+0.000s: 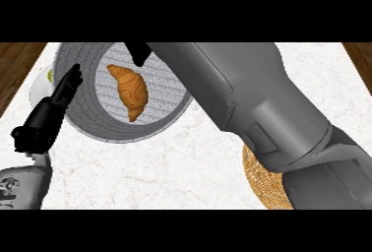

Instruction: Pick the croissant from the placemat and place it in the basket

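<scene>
A: Edges and free room?
B: White tabletop, wood past both sides. Bare stretch at centre-bottom. Right forearm crosses the right half.
A: Containers?
B: Grey basket upper left; croissant lies inside. Woven placemat lower right, mostly hidden under arm.
A: Hands?
B: Left hand by basket's left rim, fingers straight, holding nothing. Right hand at basket's far rim; fingers, cannot tell.

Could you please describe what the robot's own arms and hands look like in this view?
Both forearms are smooth grey shells. The right forearm is broad, with panel seams and a boxy raised section near its lower end. The left forearm shows as a rounded grey end. Each ends in a black robot hand: left robot hand, right robot hand. No cables show.
</scene>
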